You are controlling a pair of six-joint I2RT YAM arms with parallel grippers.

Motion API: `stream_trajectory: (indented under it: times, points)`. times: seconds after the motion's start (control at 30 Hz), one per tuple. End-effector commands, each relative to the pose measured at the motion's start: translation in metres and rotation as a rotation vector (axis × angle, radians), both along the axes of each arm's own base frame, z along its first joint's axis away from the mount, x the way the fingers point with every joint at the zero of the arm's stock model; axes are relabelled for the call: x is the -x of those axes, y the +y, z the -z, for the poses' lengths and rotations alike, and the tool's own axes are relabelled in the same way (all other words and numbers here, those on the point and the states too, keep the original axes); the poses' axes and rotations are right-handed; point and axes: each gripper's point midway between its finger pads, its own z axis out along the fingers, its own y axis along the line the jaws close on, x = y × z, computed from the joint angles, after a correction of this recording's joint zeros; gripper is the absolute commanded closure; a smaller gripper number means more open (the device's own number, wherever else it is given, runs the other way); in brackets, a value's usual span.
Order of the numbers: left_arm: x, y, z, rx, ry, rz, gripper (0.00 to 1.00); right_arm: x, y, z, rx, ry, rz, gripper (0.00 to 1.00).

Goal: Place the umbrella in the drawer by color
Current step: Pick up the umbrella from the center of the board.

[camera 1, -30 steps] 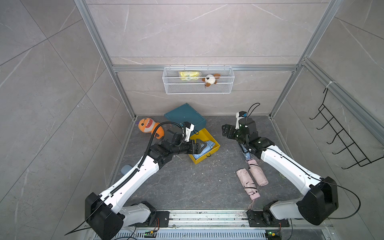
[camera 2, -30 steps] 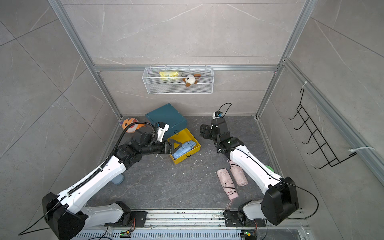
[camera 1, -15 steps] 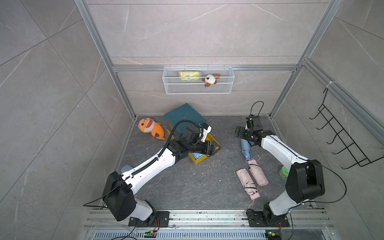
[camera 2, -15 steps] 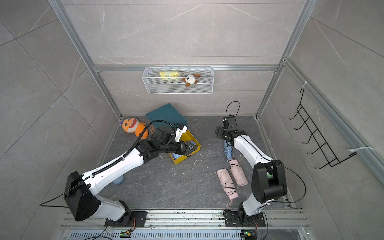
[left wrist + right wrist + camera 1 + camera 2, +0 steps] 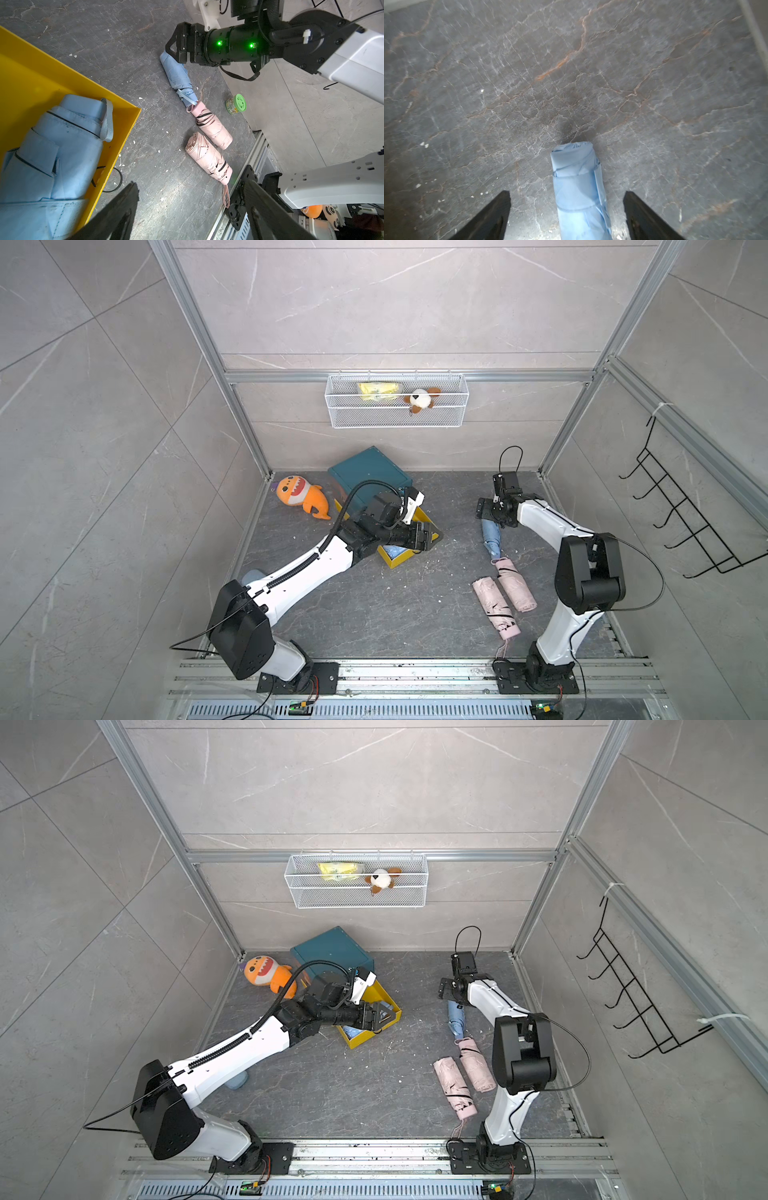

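Umbrella [image 5: 52,145] in drawer [image 5: 41,72], cabinet [image 5: 368,470] behind it, plush toy [image 5: 299,497] left

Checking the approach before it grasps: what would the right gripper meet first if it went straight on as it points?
Likely the blue umbrella, which lies between the open jaws of the right gripper; beyond it, floor. Depth is unclear.

Both units are of one build: white moulded link shells on the left arm [image 5: 324,564] and the right arm [image 5: 544,520], boxy black joint housings [image 5: 590,568], and black base plates [image 5: 328,676] fixed with screws. The left arm carries a black corrugated conduit [image 5: 286,573] along its white link, a thicker black hose [image 5: 374,482] arching over its wrist, and a white bracket [image 5: 412,506] there. The left wrist view shows the right arm's black cylindrical wrist with two green indicator lights [image 5: 219,43], visible screw heads, and an all-black, angular right gripper [image 5: 175,49].
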Motion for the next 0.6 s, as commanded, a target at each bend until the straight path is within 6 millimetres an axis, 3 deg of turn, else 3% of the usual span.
stream_trajectory:
  times: [0.0,0.37,0.57]
  points:
    - [0.002,-0.005,-0.007,0.032,-0.021,0.022,0.17,0.000,-0.005,0.014,0.043,0.067,-0.018,0.12]
    - [0.006,-0.001,-0.008,0.029,-0.031,0.027,0.17,-0.006,-0.005,0.048,0.064,0.159,-0.038,0.15]
    - [0.008,0.003,-0.006,0.025,-0.034,0.022,0.17,-0.006,-0.001,0.059,0.041,0.179,-0.044,0.23]
